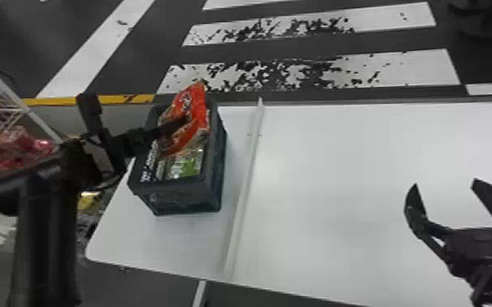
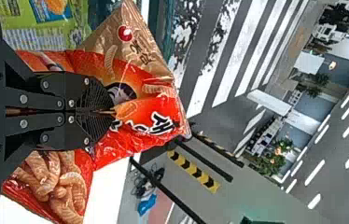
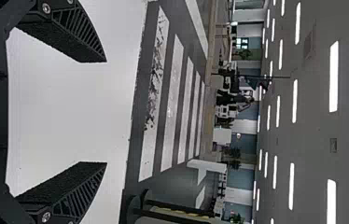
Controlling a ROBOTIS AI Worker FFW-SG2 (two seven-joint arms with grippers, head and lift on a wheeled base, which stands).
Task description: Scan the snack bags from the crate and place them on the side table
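My left gripper (image 1: 175,123) is above the dark crate (image 1: 177,190) in the head view, shut on an orange-red snack bag (image 1: 199,107). In the left wrist view the left gripper (image 2: 109,112) pinches the middle of that bag (image 2: 140,105), which folds around the fingertips. A green snack bag (image 1: 184,166) lies inside the crate below it; green packaging (image 2: 42,32) also shows in the left wrist view. Over the right part of the white table my right gripper (image 1: 445,185) stands open, its fingers wide apart, and the right wrist view shows this gripper (image 3: 106,112) with nothing between them.
The crate stands on the left part of the white table (image 1: 359,163), left of a raised pale strip (image 1: 247,179) that runs from back to front. At the far left is a white wire rack (image 1: 16,102) with red snack bags (image 1: 16,151).
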